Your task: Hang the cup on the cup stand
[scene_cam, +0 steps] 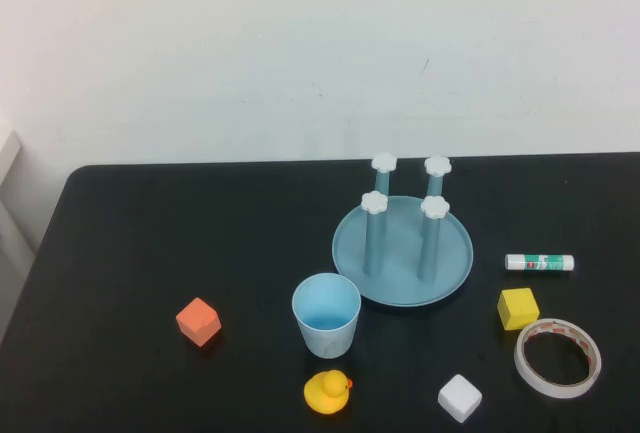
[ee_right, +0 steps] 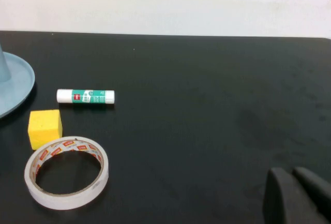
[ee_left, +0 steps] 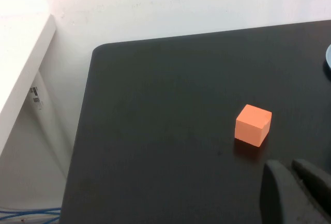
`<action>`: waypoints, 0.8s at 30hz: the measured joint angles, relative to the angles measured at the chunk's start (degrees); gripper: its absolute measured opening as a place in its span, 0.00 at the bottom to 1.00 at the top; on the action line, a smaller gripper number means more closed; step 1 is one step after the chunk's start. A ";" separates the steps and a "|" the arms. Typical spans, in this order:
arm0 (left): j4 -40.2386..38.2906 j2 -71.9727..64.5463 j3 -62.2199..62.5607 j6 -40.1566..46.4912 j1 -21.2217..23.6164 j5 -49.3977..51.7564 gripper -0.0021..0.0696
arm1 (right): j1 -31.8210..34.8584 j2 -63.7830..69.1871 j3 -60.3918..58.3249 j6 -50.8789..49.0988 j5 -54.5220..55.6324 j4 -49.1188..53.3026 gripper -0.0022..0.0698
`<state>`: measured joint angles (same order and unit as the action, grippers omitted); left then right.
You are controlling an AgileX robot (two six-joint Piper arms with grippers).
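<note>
The light-blue cup point(scene_cam: 326, 315) stands upright, mouth up, on the black table just in front and to the left of the cup stand point(scene_cam: 455, 263). The stand is a round blue dish with four posts topped by white flower caps, all bare. Neither gripper shows in the high view. My left gripper point(ee_left: 288, 167) is shut and empty over the table's left side, near an orange cube. My right gripper point(ee_right: 292, 173) is shut and empty over the table's right side. The stand's rim shows in the right wrist view point(ee_right: 18, 87) and barely in the left wrist view point(ee_left: 329, 58). The cup is out of both wrist views.
An orange cube point(scene_cam: 199, 321) lies left of the cup and a yellow duck point(scene_cam: 327, 392) in front of it. A white cube point(scene_cam: 459, 397), a yellow cube point(scene_cam: 518, 309), a tape roll point(scene_cam: 557, 357) and a glue stick point(scene_cam: 539, 263) lie to the right. The table's left edge point(ee_left: 85, 131) is near.
</note>
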<state>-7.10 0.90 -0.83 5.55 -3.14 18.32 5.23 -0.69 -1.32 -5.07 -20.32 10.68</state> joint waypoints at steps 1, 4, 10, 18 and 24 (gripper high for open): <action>0.00 0.00 0.00 0.00 0.00 0.00 0.03 | 0.00 0.00 0.00 0.00 0.00 0.00 0.03; 0.00 0.00 0.00 0.00 0.00 0.00 0.03 | 0.00 0.00 0.00 0.00 0.00 0.11 0.03; -0.10 0.00 0.00 0.12 0.00 0.10 0.03 | 0.00 0.00 0.00 0.12 0.00 0.47 0.03; -0.10 0.00 0.00 0.12 0.00 0.10 0.03 | 0.00 0.00 0.00 0.12 0.00 1.27 0.03; 0.14 0.00 0.00 0.12 0.00 0.10 0.03 | 0.00 0.00 -0.04 0.12 0.12 1.86 0.03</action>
<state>-6.96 0.90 -0.83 5.67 -3.14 18.42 5.23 -0.69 -1.36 -4.94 -20.20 12.54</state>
